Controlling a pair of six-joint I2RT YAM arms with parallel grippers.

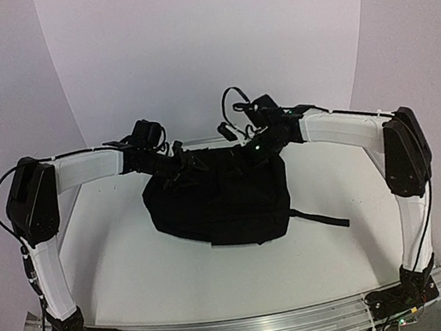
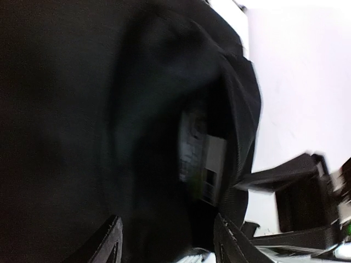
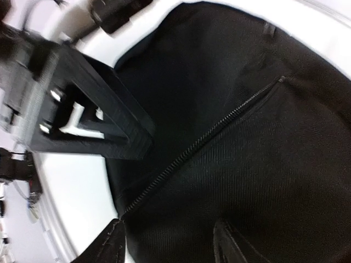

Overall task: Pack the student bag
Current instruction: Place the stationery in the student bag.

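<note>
At the far edge of the bag [image 1: 214, 204], both jaws stand half open, gripping nothing I can see. A thin bite of cloth could slip and let it sag shut.

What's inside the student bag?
Through the opening of the student bag, the left wrist view shows a pale printed item, possibly a book. Black fabric hides everything else inside.

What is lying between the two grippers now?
The upper rim of the bag fills the stretch between the left gripper and the right gripper. The top view shows this.
</note>
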